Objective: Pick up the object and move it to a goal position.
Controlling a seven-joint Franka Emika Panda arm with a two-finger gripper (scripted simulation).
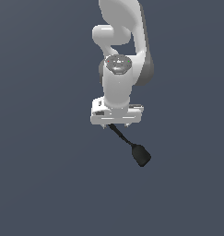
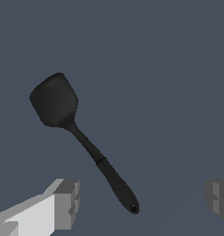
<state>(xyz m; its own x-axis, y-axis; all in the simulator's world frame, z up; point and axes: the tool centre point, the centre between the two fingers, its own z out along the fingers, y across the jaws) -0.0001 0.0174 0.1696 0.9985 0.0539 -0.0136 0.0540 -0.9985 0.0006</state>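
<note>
arm: my white arm (image 1: 119,50) comes down from the top of the exterior view; glossy rounded links, a grey disc cap with small coloured dots on the wrist joint.
gripper: my gripper (image 1: 116,125) is a flat white box-shaped palm pointing down at the surface; fingertips barely poke out under it in the exterior view.
fingers: spread wide. In the wrist view the two pads (image 2: 67,203) are blocky, matte grey with ribbed faces, one at each side of the frame, nothing between them touching either.
spatula: black spatula (image 2: 79,136) lies flat on the surface, directly under my gripper. Matte, slightly satin finish.
spatula head: flat rounded rectangle, corners soft, narrows into a thin neck.
spatula handle: thicker rounded grip past a small step, with a small hole at the end. In the wrist view that end sits between my pads, nearer the one with the white body behind it.
spatula, exterior: handle end is under my palm, head (image 1: 141,155) sticks out diagonally toward the exterior view's right and bottom.
contact: none visible.
surface: uniform dark blue-grey floor (image 1: 44,184), no texture, no seams.
</note>
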